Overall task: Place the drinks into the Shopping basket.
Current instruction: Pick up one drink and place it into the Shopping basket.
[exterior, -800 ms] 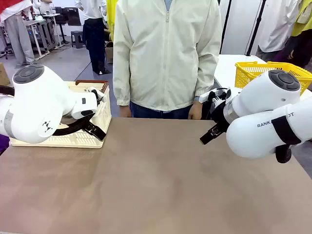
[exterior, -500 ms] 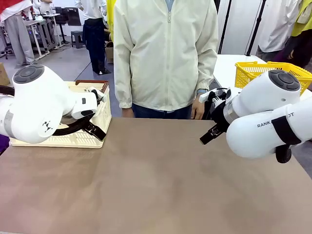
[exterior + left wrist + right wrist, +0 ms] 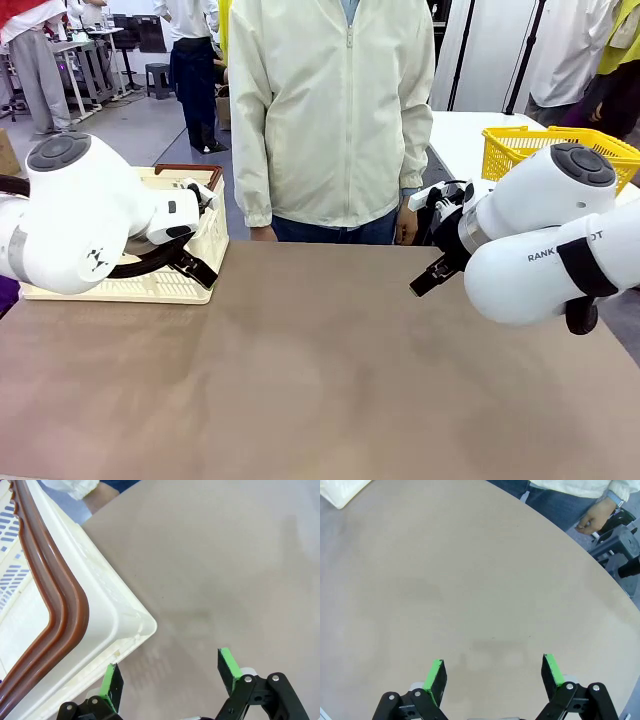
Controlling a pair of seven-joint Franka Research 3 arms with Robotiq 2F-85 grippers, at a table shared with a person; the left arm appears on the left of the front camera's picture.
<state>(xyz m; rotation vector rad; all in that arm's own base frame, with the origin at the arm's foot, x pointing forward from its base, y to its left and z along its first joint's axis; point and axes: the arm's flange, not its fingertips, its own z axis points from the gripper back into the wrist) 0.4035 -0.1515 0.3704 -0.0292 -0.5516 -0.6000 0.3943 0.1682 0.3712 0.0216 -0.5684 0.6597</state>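
Beside the Shopping basket [image 3: 107, 625], the left pincer [image 3: 168, 672] hangs with jaws apart.

Partial black lettering "RANK" and "OT" on the white right arm [image 3: 520, 285].

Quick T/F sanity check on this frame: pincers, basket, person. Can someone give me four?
1. The left pincer and the right pincer are both open and empty. True.
2. The left pincer grips the Shopping basket by its brown handle. False: it hangs open beside the basket's corner, over the table.
3. The Shopping basket sits on the robot's right. False: it is on the robot's left; the yellow basket is at the right, farther back.
4. A person stands at the table's far edge. True.
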